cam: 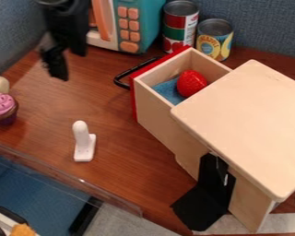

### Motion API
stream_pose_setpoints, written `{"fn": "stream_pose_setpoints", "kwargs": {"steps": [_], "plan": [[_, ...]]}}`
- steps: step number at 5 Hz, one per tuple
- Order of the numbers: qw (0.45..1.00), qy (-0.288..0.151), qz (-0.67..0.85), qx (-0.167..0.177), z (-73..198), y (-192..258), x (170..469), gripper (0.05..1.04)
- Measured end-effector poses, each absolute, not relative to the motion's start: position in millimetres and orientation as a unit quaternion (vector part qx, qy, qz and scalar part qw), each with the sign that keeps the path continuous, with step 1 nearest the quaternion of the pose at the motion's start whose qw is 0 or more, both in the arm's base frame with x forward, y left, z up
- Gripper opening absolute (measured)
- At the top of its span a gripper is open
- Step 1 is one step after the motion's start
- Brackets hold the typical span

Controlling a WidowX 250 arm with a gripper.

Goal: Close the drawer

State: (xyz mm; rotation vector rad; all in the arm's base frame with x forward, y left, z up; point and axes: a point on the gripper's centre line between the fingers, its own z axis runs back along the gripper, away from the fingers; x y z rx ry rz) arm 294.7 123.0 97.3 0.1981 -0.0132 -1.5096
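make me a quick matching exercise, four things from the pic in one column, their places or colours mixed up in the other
1. strawberry
2. drawer handle
3. cupcake
4. two cans

A. pink on top
B. against the wall, right of the toy microwave
C. inside the open drawer
D. black, on the red front

Pairs: 1-C, 2-D, 3-A, 4-B

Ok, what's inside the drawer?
Inside the open drawer there's a red strawberry sitting on a blue cloth. The wooden top covers the back part, so I can't tell what's there.
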Motion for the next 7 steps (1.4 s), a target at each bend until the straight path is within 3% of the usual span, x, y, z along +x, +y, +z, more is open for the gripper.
{"fn": "stream_pose_setpoints", "kwargs": {"steps": [1,2,5,7], "plan": [[0.690,-0.005,-0.716,0.103,86.4,117.5,321.4,1.000],[0.647,-0.007,-0.757,0.095,75.2,109.7,348.9,1.000],[0.602,-0.009,-0.790,0.114,67.1,108.1,373.1,1.000],[0.605,-0.002,-0.788,0.112,50.0,112.1,381.0,1.000]]}}
